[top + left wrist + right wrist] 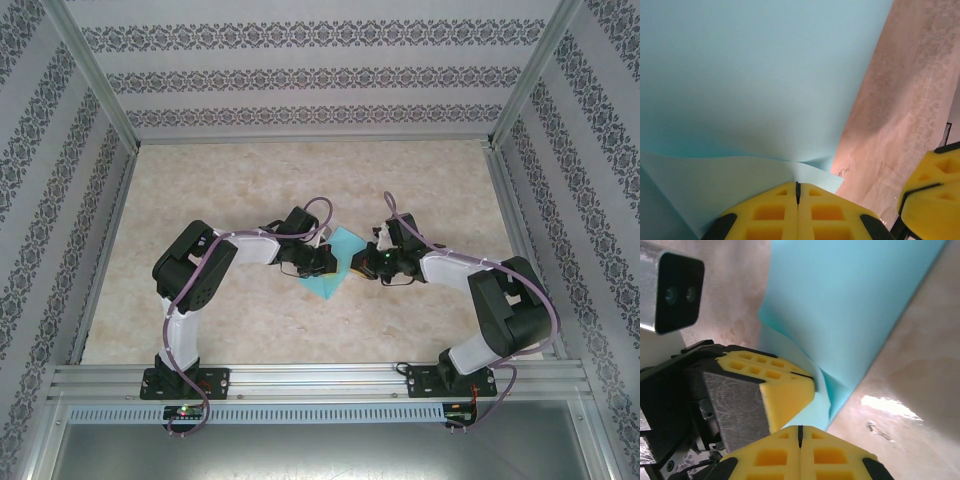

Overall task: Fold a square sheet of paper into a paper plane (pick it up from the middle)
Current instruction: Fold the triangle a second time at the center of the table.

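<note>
From my console, the thin turquoise square sheet of paper (338, 262) lies mid-way across the pale marbled table (250, 180), already partly doubled over, its long run going from far to near. The left claw is over it, the right one just off its right edge. The left gripper (797, 187) has its yellow pads pressed together over the middle of the sheet, at the folded flap, with the paper spreading straight ahead of the tips. The right gripper (800, 430) is likewise pressed together just beyond the right edge. (Whether either actually nips a layer, I cannot tell.) I judge the next crease depends on that facing stance.
</note>
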